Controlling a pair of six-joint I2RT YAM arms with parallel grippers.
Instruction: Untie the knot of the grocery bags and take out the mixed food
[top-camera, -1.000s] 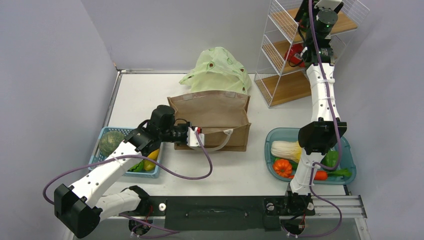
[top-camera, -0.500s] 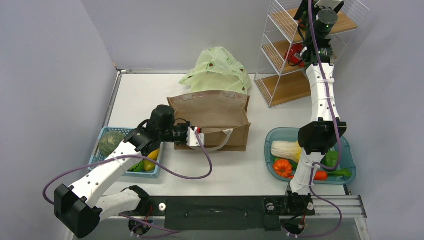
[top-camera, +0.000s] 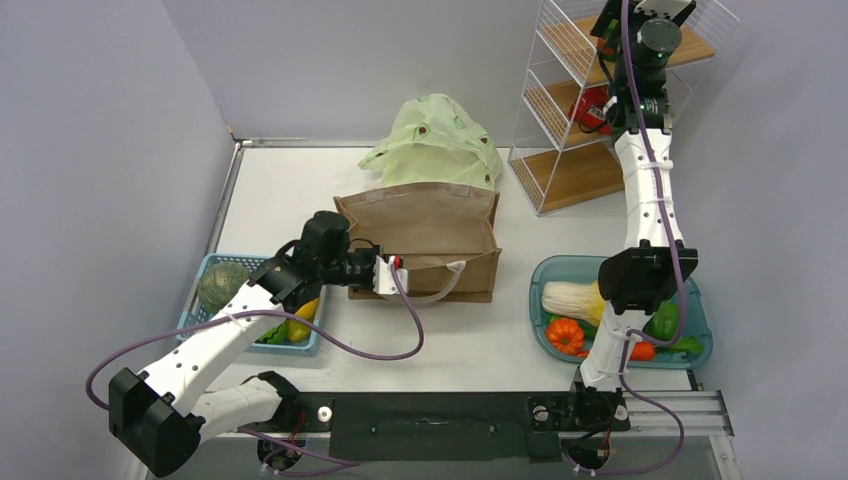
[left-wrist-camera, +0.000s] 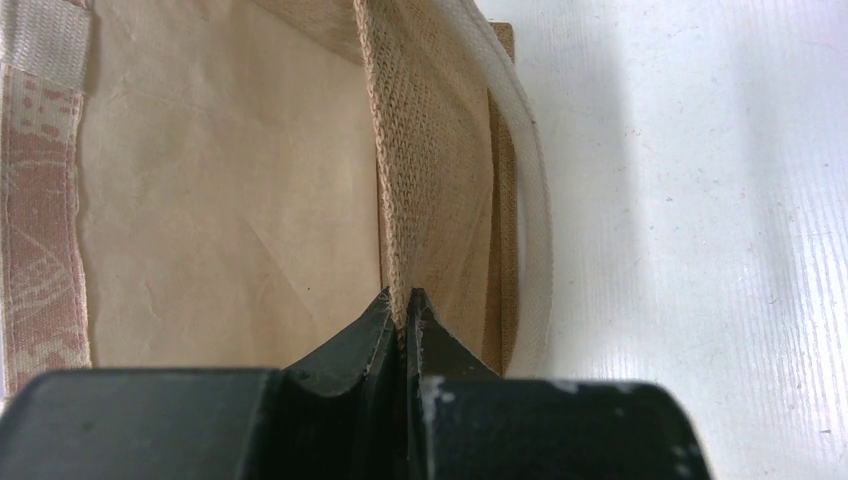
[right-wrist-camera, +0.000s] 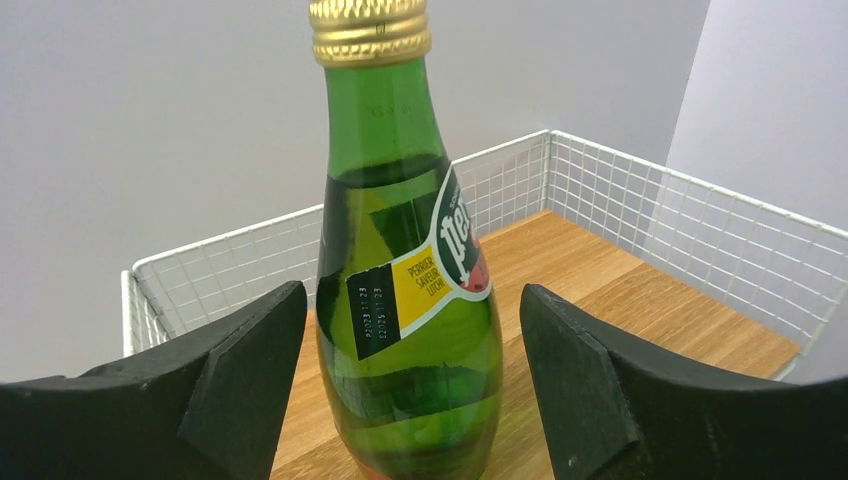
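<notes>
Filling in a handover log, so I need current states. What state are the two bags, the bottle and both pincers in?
paper bag, standing, mouth open.
green plastic bag, crumpled behind the paper bag; knot not discernible.
green bottle, upright on the wire shelf, capped.
left pincer, shut on the paper bag's rim.
right pincer, open, fingers flanking the green bottle without touching.

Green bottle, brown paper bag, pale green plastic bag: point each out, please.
green bottle (right-wrist-camera: 410, 290), right wrist view, on its yellow label patch.
brown paper bag (top-camera: 430, 220), top external view, on its broad side.
pale green plastic bag (top-camera: 435, 140), top external view, on its crumpled middle.
</notes>
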